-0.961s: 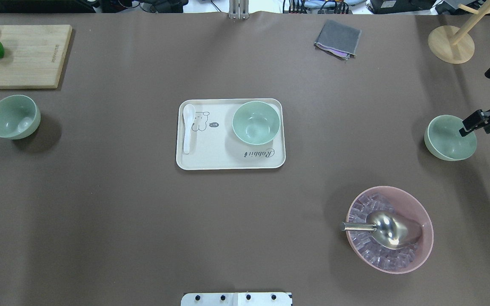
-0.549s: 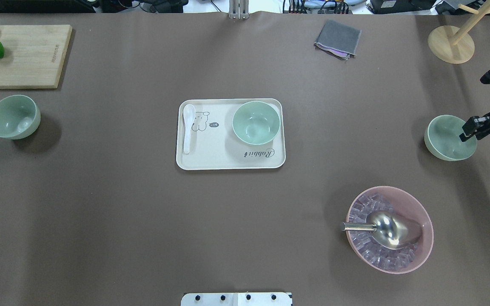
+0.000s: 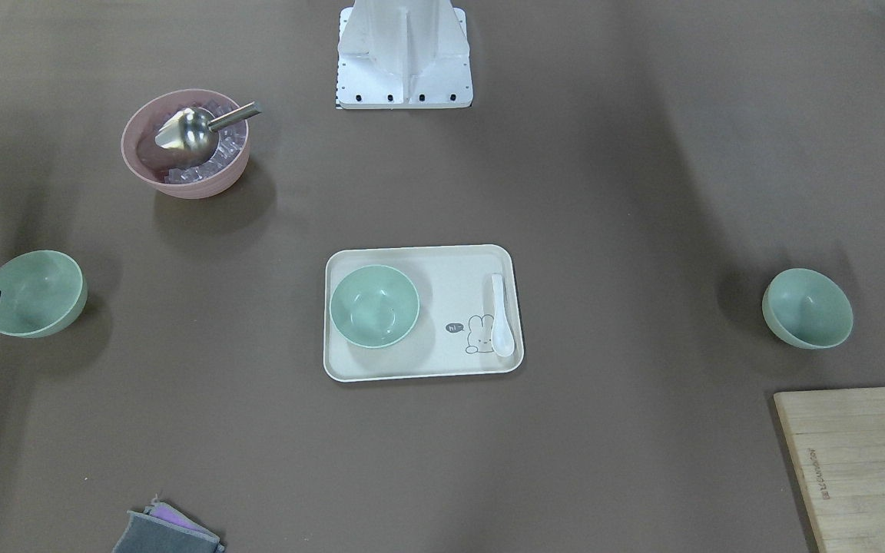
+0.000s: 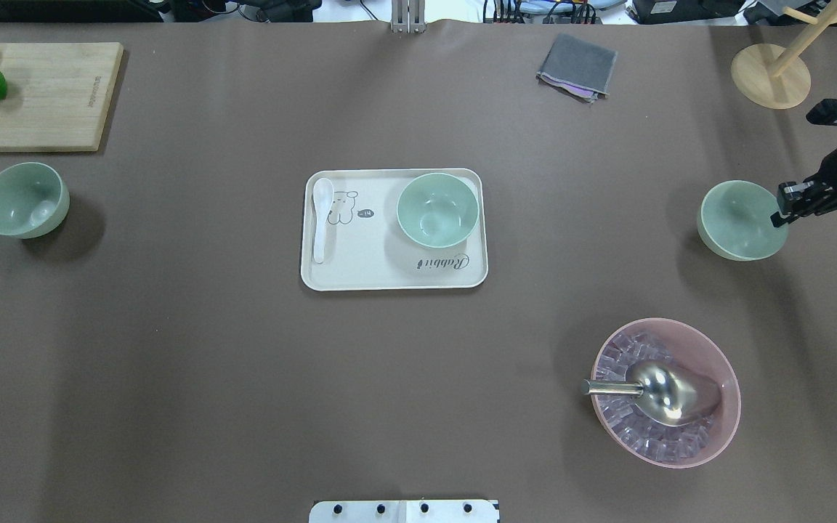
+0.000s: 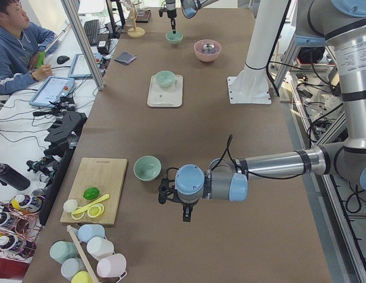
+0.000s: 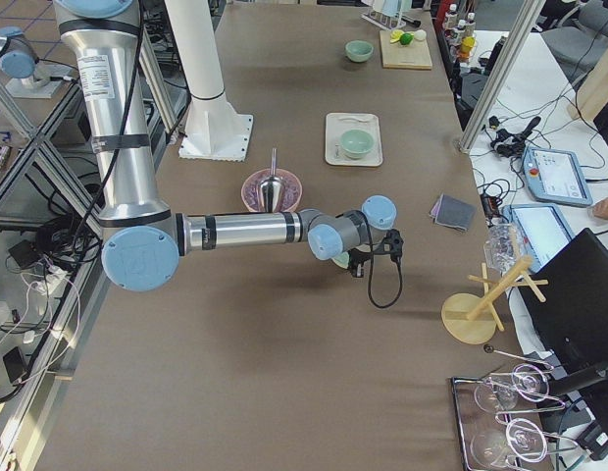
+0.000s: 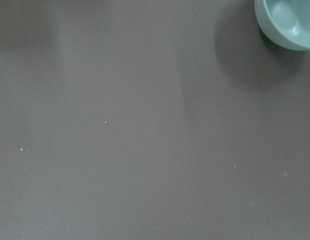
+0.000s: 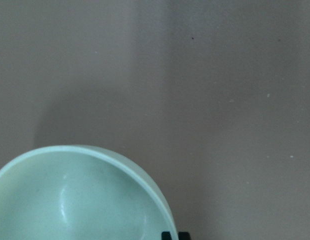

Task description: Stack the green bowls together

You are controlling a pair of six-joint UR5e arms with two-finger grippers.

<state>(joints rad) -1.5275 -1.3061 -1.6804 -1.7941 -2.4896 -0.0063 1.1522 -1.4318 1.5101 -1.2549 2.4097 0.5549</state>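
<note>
Three pale green bowls show. One (image 4: 23,200) sits at the table's left, also in the left wrist view (image 7: 287,22). One (image 4: 437,209) stands on the cream tray (image 4: 360,272). My right gripper (image 4: 782,211) is shut on the rim of the third bowl (image 4: 738,220) at the right and holds it tilted; the bowl fills the right wrist view's lower left (image 8: 80,195). My left gripper (image 5: 184,217) shows only in the exterior left view, near the left bowl (image 5: 147,168), and it is open.
A pink bowl (image 4: 665,392) with ice and a metal scoop stands in front of the held bowl. A white spoon (image 4: 320,218) lies on the tray. A cutting board (image 4: 41,94) is far left, a grey cloth (image 4: 577,67) and a wooden stand (image 4: 771,76) at the back.
The right gripper has closed on the right bowl's rim and carried it leftward and away from the robot. The other two bowls have not moved.
</note>
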